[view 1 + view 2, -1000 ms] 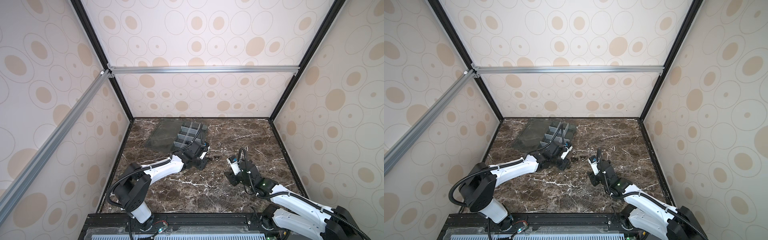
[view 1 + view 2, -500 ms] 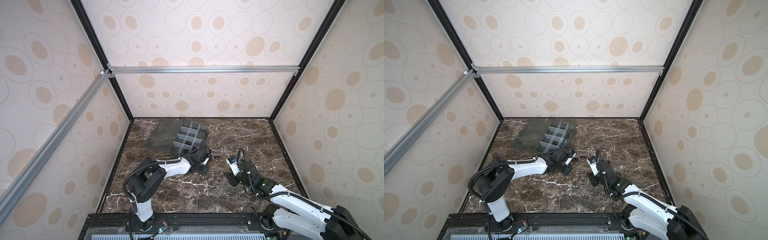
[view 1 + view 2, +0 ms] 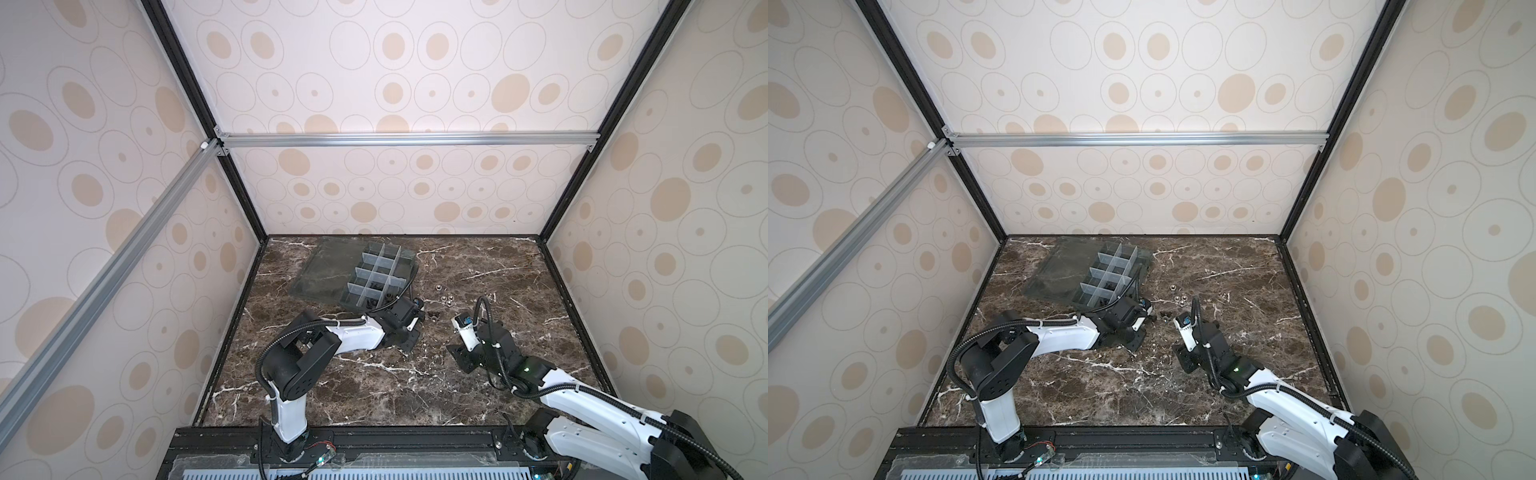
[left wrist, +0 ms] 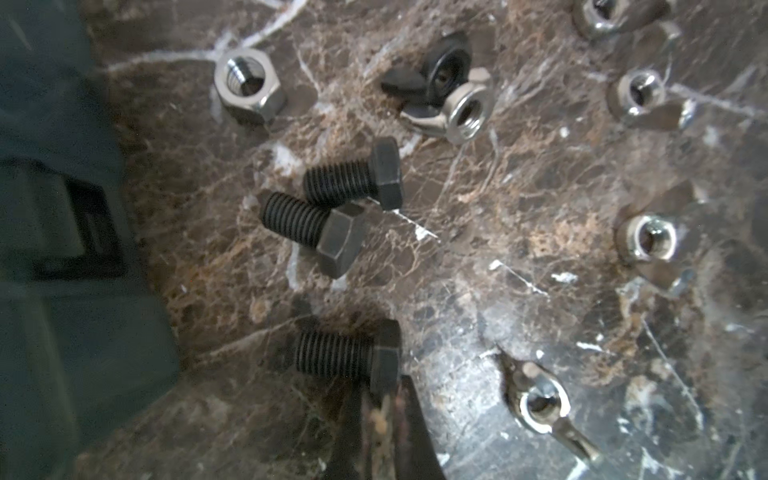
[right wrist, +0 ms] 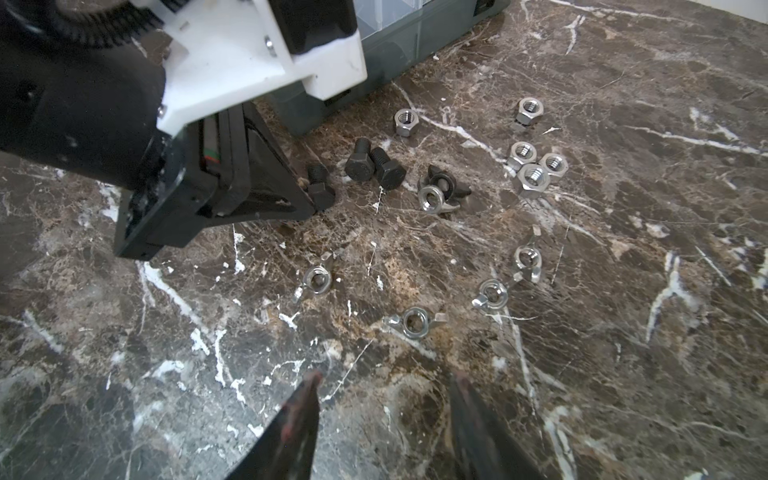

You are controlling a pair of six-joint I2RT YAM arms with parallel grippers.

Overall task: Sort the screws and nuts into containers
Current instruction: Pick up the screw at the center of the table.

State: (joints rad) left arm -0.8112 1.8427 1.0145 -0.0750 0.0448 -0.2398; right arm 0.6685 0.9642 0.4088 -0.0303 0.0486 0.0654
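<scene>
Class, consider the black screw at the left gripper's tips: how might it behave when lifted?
The screw seems pinched only by its hex head in the left gripper, so it may pivot or slip. Its round threaded shank would probably roll if dropped. It looks like solid metal, so likely stiff.

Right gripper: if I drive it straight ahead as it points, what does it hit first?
Probably the nearest wing nut, lying on the table about midway ahead of the open right gripper. Its pitch is unclear, so the table could come first.

L claw (image 3: 1152, 319) at screws (image 3: 1165, 318) by box (image 3: 1100, 266) | R claw (image 3: 1181, 353) nearby | nuts (image 3: 1177, 299) (silver) behind
</scene>
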